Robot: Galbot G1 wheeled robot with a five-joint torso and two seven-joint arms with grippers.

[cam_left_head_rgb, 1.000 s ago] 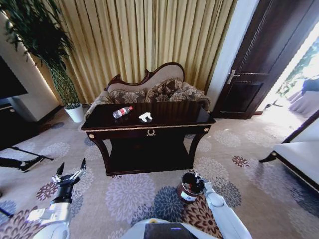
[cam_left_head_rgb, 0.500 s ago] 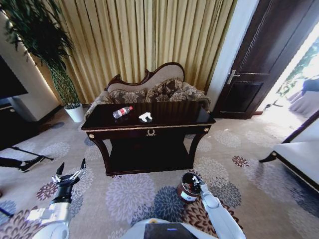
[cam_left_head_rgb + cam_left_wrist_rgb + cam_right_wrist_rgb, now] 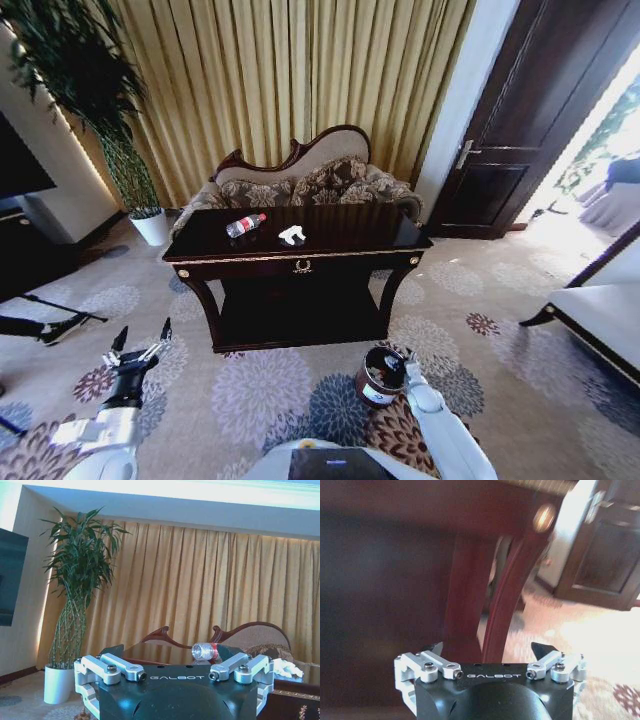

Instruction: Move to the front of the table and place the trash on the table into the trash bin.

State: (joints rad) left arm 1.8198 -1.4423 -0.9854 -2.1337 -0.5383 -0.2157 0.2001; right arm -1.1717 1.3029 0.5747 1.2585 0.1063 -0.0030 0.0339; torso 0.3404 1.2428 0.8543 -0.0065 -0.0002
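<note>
- The robot faces the front of the table [image 3: 300,262], which stands a little way off across the patterned carpet [image 3: 250,390], so the approach looks largely done
- The trash is on the tabletop, with some other trash already in the bin: a clear bottle [image 3: 245,225] with a red label lies on its side toward the left, and a crumpled white paper [image 3: 292,235] sits just beside it toward the centre
- The trash bin [image 3: 381,377] stands on the carpet in front of the table's right leg, much lower than the top (some trash can be made out inside it)
- The left gripper [image 3: 140,344] hovers a little above tabletop height, well apart from the table, fingers spread wide and empty
- The right gripper [image 3: 404,361] sits just at the bin's rim; its wrist view shows the finger tips apart with nothing between them
- Both pickups and both drops are yet to be done
</note>
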